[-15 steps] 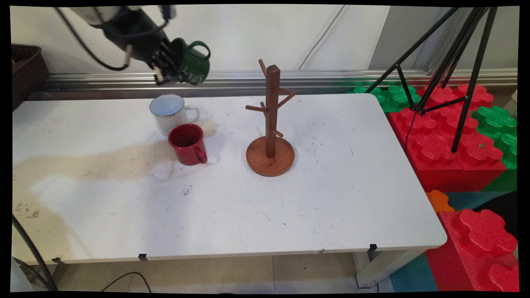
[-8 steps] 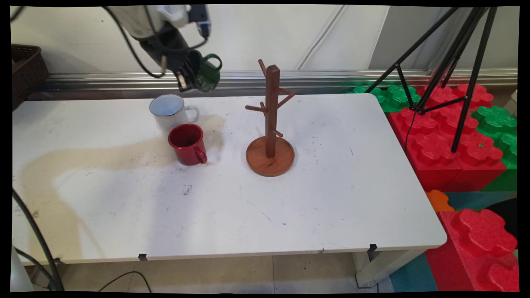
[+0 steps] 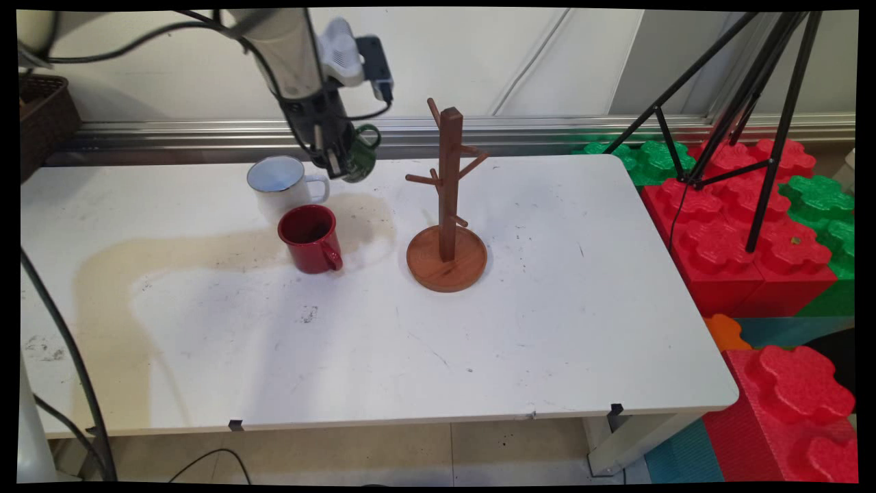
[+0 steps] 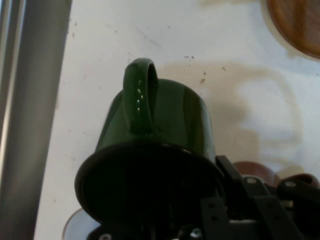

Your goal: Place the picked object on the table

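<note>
White table (image 3: 410, 342), scuffed, w/ a tan shadow across its left part. Off the right edge: red and green foam blocks (image 3: 753, 226) and a black tripod (image 3: 746, 103). A dark basket (image 3: 41, 116) is cut off at the far left.

Wooden mug tree (image 3: 448, 205) stands upright mid-table on a round base, pegs bare. In hand view only an arc of its base (image 4: 297, 25) shows, top right.

White enamel mug (image 3: 280, 185) and red mug (image 3: 311, 238) sit upright, just beside each other, left of the tree.

Gripper (image 3: 335, 157) hangs above the table's far side, between the white mug and the tree, clamped on a green mug (image 3: 361, 152). The mug is tipped: in hand view the green mug (image 4: 155, 135) has its dark rim toward the camera, base pointing away, handle on the upper side, long axis along the gripper (image 4: 200, 220). The tree lies to the mug's right in main view, near but apart; upper pegs sit about level w/ the mug.

Hard to make out: fingertips, hidden by the mug's rim; contact shows only as linkage closed against it. Red and white mugs are slivers at the hand view's bottom edge.
</note>
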Tool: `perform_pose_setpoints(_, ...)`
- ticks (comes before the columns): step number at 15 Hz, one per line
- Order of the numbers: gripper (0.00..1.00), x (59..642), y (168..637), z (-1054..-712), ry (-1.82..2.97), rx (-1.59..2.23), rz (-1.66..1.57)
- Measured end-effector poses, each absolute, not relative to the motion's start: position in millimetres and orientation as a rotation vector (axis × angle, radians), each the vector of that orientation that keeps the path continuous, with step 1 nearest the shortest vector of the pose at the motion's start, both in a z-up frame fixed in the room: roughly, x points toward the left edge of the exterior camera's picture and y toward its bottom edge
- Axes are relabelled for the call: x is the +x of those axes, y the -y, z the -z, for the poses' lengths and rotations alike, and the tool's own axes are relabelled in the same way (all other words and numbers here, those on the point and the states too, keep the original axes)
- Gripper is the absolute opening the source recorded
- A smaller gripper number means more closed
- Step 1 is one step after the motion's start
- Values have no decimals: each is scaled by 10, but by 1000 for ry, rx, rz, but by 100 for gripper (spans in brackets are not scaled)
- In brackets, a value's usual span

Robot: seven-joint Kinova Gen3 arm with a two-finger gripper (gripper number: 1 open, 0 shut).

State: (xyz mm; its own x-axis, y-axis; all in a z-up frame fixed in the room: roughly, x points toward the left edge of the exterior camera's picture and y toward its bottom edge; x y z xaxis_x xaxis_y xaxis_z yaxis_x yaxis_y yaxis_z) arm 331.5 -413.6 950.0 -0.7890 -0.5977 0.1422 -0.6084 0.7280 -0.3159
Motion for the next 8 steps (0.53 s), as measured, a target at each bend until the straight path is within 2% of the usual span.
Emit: perform_pose_setpoints(8,0,3056,4517,-9010,2926,1125,-433)
